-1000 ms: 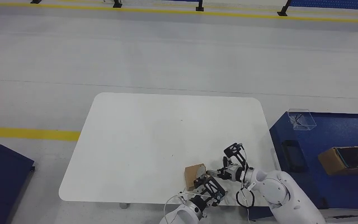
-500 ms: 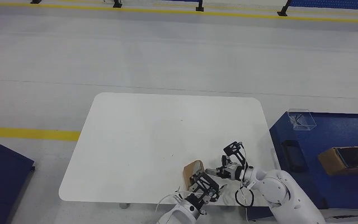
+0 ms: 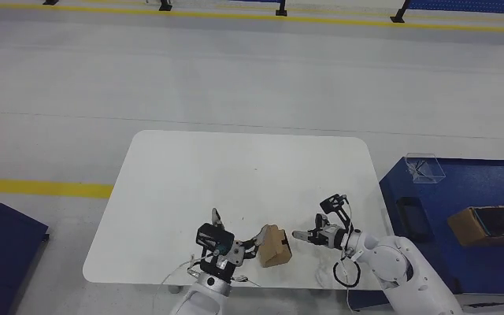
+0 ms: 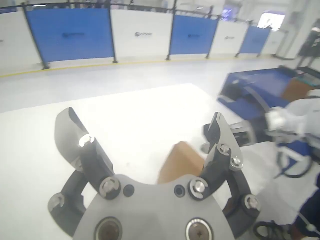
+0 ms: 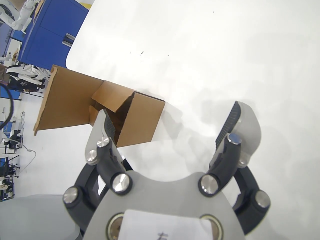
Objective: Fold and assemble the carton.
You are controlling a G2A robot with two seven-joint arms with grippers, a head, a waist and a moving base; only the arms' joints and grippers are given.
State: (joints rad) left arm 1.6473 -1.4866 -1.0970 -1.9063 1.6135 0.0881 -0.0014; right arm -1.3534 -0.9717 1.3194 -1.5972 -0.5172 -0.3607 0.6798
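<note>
The carton (image 3: 274,246) lies on its side near the front edge of the white surface (image 3: 236,173), between the two arms. Either arm can reach it there, which suits a two-handed fold. It is only partly formed: its open end faces the right pincer (image 5: 171,112), and a long flap (image 5: 67,101) juts out loose. Neither pincer holds it. The right pincer's jaws stand wide apart, one finger just beside the open end (touching or not, I cannot tell). The left pincer (image 4: 140,119) is spread open too, with the carton beside one finger, not between them — probably both are free to line up on the flaps.
</note>
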